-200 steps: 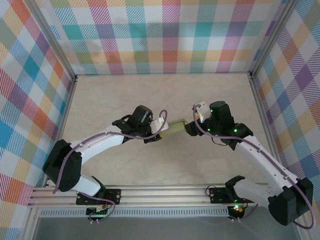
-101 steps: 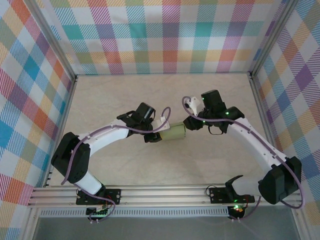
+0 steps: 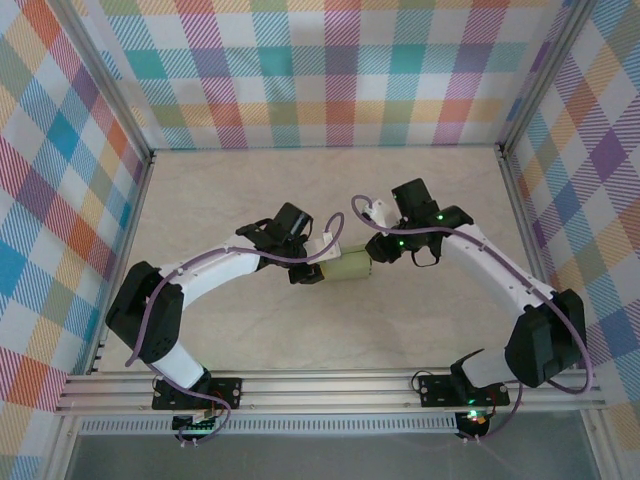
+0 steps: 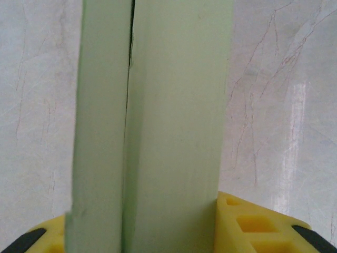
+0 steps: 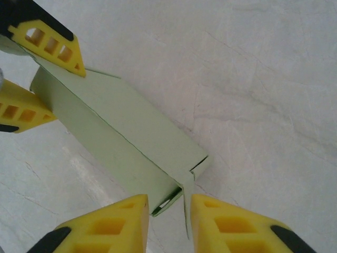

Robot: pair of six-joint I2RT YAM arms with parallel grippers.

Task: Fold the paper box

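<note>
Plaid walls (image 3: 340,80) all round a pale marbled table (image 3: 200,200). Green paper box (image 3: 352,267) near the middle of it, stretched lengthwise between the two grippers. Left gripper (image 3: 322,265) clamped on one end, yellow fingers (image 5: 55,50) pressed on both faces. Right gripper (image 5: 169,203) straddling the other end, loose flap (image 5: 185,205) poking down between its fingers. Can't tell if actually pinching or just close.

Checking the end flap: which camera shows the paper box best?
Right wrist: the paper box shows whole, from the left fingers gripping one end to the loose flap. Left wrist gives a close-up of two faces; the top view shows it small.
</note>
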